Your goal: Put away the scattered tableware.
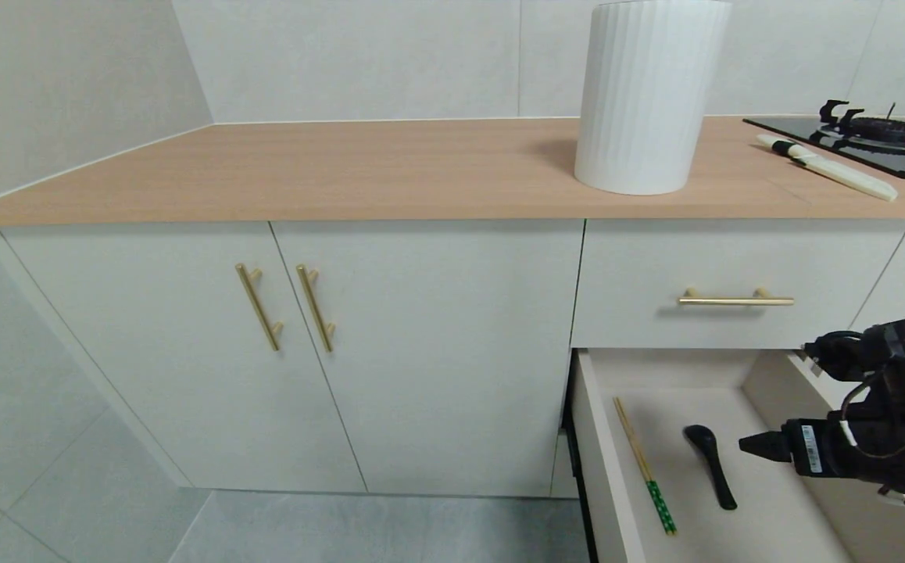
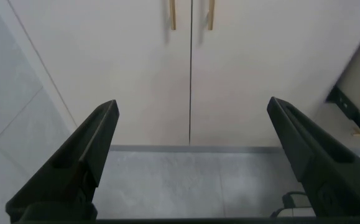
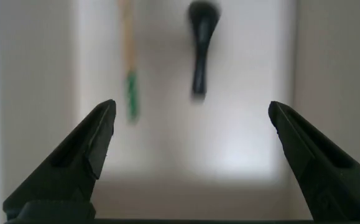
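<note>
A drawer [image 1: 595, 446] stands pulled out at the lower right of the cabinet. Inside it lie a pair of wooden chopsticks with green ends [image 1: 645, 464] and a black spoon [image 1: 710, 464], side by side and apart. My right gripper [image 1: 777, 395] hangs open just above the drawer's right side, holding nothing. Its wrist view looks down on the chopsticks [image 3: 129, 68] and the spoon [image 3: 200, 50] past the right gripper [image 3: 191, 109]. My left gripper [image 2: 192, 109] is open and empty, low in front of the cabinet doors [image 2: 192, 62]. A white-sheathed knife [image 1: 828, 166] lies on the countertop.
A tall white ribbed canister [image 1: 644, 94] stands on the wooden countertop [image 1: 343, 168]. A black gas hob [image 1: 882, 137] sits at the far right beside the knife. A shut drawer with a brass handle [image 1: 736, 299] is above the open one. Grey floor tiles [image 2: 186, 186] lie below.
</note>
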{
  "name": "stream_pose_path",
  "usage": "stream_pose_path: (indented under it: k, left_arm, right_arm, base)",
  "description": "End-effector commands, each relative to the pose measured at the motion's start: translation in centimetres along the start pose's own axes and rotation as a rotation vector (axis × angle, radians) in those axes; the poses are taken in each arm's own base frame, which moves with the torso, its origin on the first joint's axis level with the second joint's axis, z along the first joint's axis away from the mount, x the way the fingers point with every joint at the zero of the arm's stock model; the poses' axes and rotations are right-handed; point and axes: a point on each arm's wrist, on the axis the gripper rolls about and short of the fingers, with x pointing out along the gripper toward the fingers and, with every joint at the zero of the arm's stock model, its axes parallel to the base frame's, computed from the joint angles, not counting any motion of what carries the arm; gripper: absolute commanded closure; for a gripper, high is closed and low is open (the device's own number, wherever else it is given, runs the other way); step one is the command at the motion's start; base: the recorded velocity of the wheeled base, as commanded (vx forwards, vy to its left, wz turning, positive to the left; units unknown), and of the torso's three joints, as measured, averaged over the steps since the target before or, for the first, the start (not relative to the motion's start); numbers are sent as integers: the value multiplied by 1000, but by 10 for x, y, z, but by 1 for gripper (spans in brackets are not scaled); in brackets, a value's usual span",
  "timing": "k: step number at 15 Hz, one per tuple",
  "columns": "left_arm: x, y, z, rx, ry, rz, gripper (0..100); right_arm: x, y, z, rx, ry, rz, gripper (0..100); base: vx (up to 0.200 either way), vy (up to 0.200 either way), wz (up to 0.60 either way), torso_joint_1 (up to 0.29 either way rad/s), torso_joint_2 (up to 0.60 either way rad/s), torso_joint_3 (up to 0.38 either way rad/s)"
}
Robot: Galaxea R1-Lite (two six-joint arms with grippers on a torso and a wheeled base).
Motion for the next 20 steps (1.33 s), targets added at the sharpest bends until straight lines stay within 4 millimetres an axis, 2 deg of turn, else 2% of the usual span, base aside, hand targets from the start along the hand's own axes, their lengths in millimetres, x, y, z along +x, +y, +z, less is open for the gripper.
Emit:
stream_pose_path:
  k: [1, 5, 10, 12, 16, 20]
  left_arm:
    - [0, 0, 0, 0, 0, 0, 0]
    - [0, 0, 0, 0, 0, -1, 0]
    - [0, 0, 0, 0, 0, -1, 0]
    - [0, 0, 0, 0, 0, 0, 0]
    - [0, 0, 0, 0, 0, 0, 0]
    - [0, 0, 0, 0, 0, 0, 0]
  right_arm:
    - [-53, 10, 11, -34, -121, 73, 0]
    - [-64, 10, 4, -73, -64, 71, 0]
    - [-71, 20, -22, -282, 233, 94, 0]
    - [-60, 26, -31, -329, 374, 94, 0]
    - [-31, 38, -39, -374, 520, 89, 0]
    - [-10, 44, -31, -261, 561, 38, 0]
  base:
    - [-200, 0, 0, 2, 2, 7]
    - [-200, 0, 0, 4, 5, 2]
    - [-40, 0, 0, 0, 0, 0]
    - [0, 0, 0, 0, 0, 0]
    - [0, 0, 0, 0, 0, 0]
    - [0, 0, 0, 0, 0, 0]
